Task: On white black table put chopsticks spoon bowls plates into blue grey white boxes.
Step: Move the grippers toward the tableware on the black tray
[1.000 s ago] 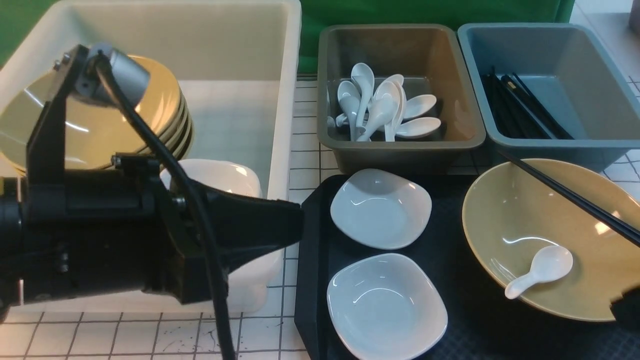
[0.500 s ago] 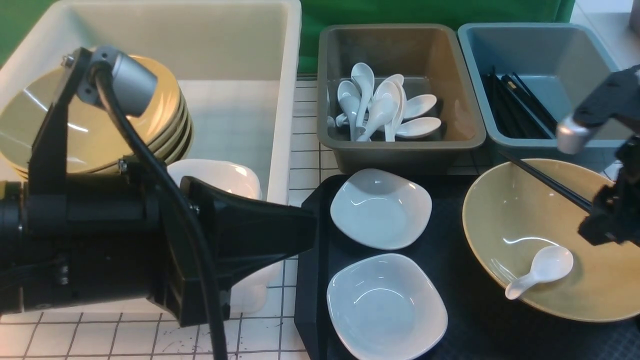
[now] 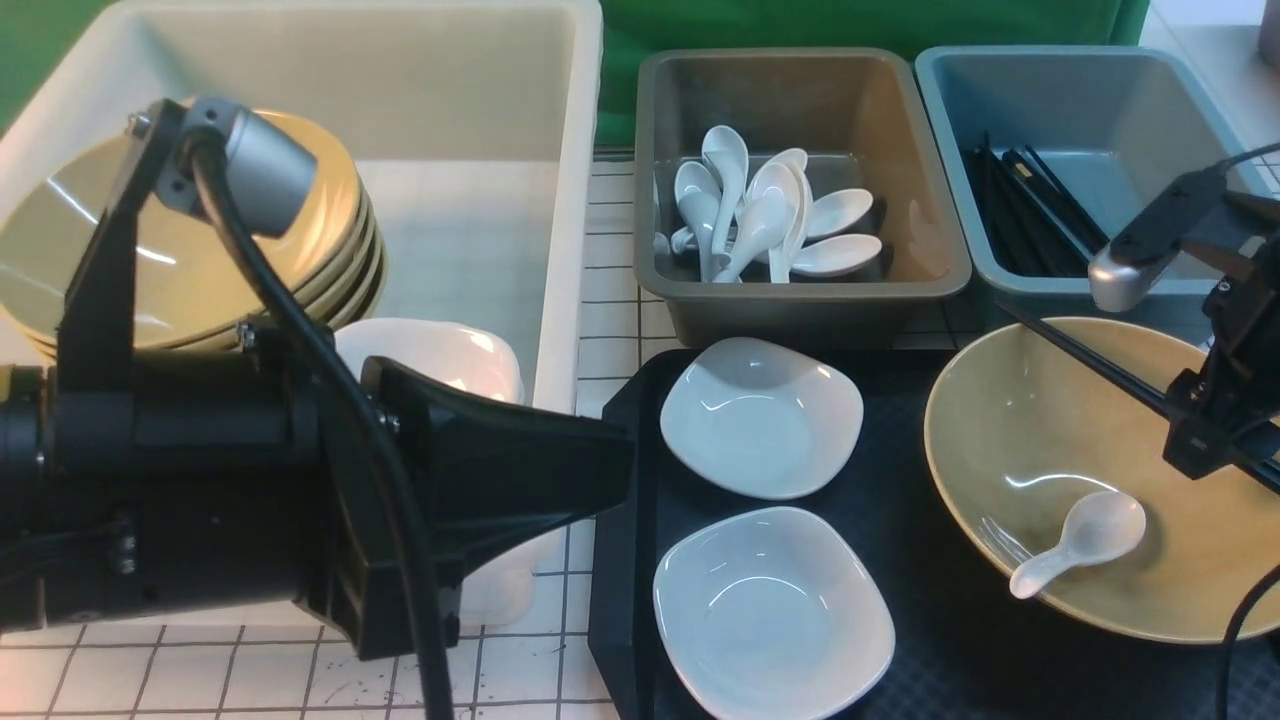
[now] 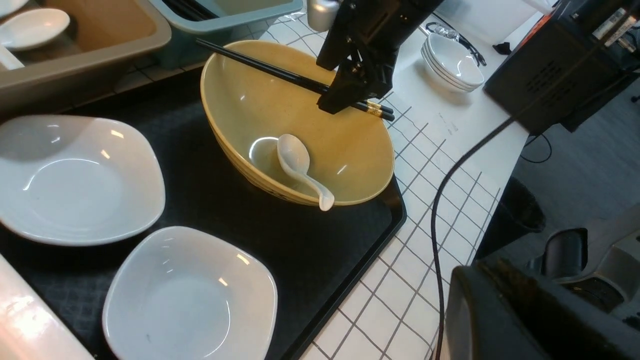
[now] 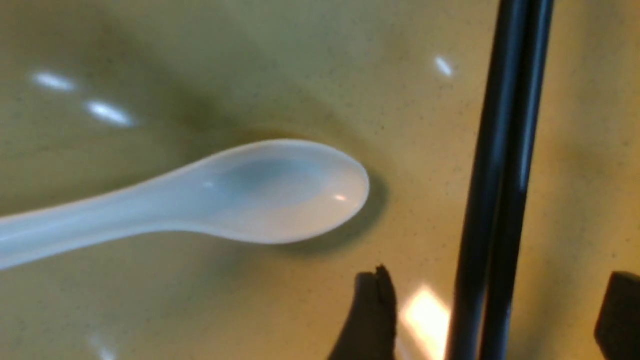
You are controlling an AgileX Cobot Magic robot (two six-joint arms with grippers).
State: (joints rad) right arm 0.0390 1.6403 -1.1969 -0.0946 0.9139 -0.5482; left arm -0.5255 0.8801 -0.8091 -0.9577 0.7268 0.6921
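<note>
A: Near the tabletop's right edge, what remains?
B: One bowl (image 3: 1040,440) holding a spoon (image 3: 1085,540), chopsticks (image 3: 1090,360) across its rim, two plates (image 3: 760,415) nearby. Right end effector (image 4: 350,95) straddles the chopsticks, spread wide; left end effector (image 3: 600,460) clenched. Boxes (image 3: 800,300) partly filled.

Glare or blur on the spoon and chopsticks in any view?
Right wrist view: close and soft, spoon and chopsticks slightly blurred, bright glare patch on the bowl beside the chopsticks. Front view: sharp, small highlights on the plates. Left wrist view: sharp, mild glints.
</note>
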